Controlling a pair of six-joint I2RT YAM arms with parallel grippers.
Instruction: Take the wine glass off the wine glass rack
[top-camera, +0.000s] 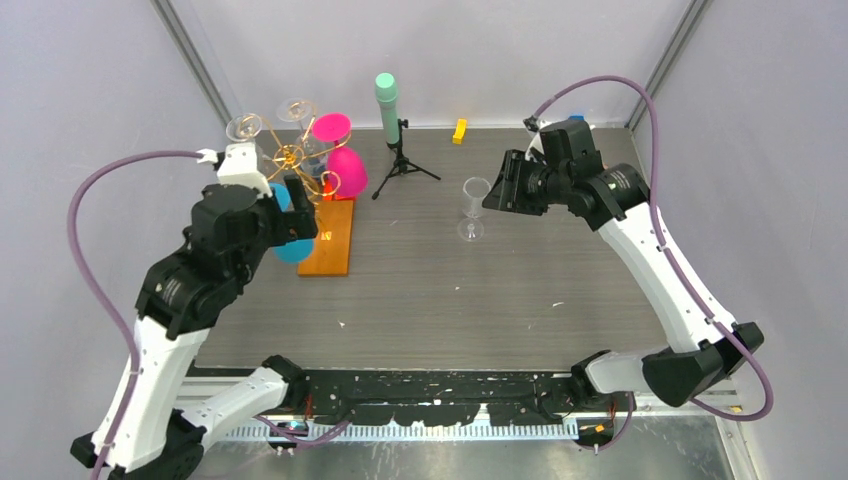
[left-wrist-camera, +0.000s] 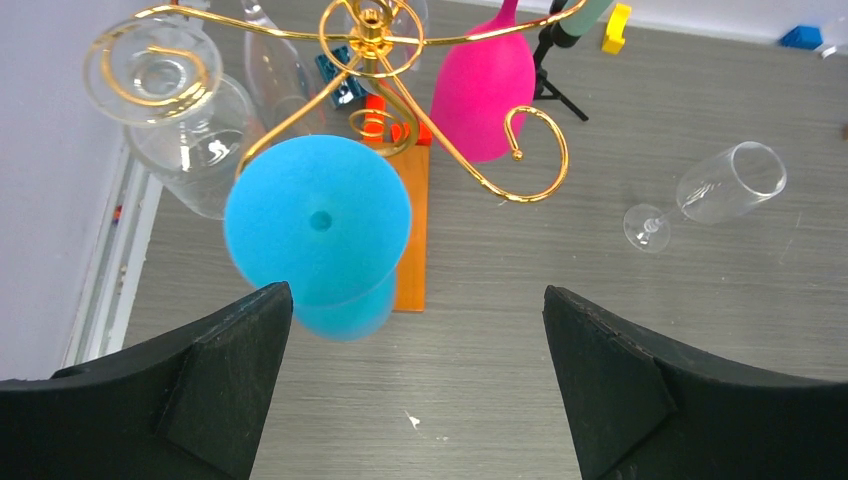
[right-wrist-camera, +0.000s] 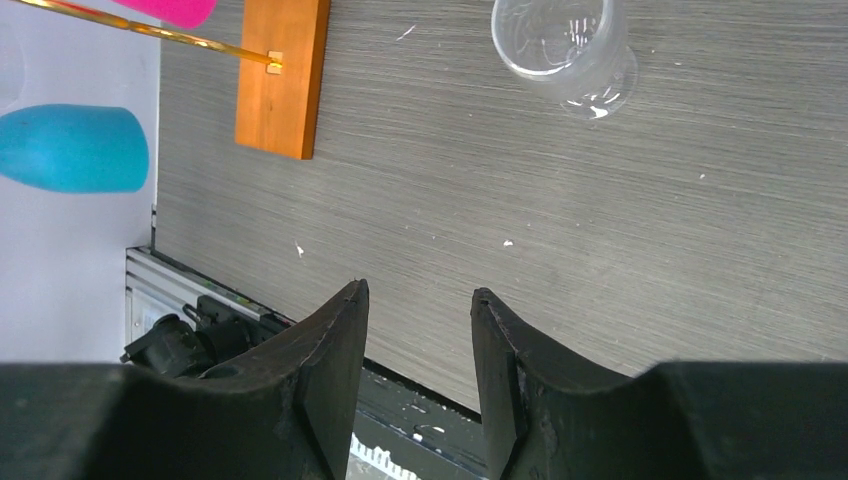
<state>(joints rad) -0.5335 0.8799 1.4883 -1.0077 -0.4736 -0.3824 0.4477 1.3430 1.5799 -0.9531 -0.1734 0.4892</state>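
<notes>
The gold wire rack (top-camera: 292, 155) stands on its orange base (top-camera: 330, 240) at the back left. A blue wine glass (left-wrist-camera: 318, 225) hangs upside down from one arm. One pink glass (top-camera: 347, 172) and two clear glasses (top-camera: 243, 127) hang from other arms. My left gripper (left-wrist-camera: 418, 300) is open and empty, and the blue glass's foot is just ahead of its left finger (left-wrist-camera: 230, 370). In the top view it sits at the rack (top-camera: 300, 215). A clear wine glass (top-camera: 474, 208) stands upright on the table. My right gripper (right-wrist-camera: 420, 295) is open and empty, right beside it (top-camera: 497, 195).
A black tripod with a mint-green cylinder (top-camera: 388, 105) stands behind the rack's right side. A yellow block (top-camera: 459, 130) lies at the back edge and a blue block (left-wrist-camera: 800, 37) at the back right. Walls close in the left and right sides.
</notes>
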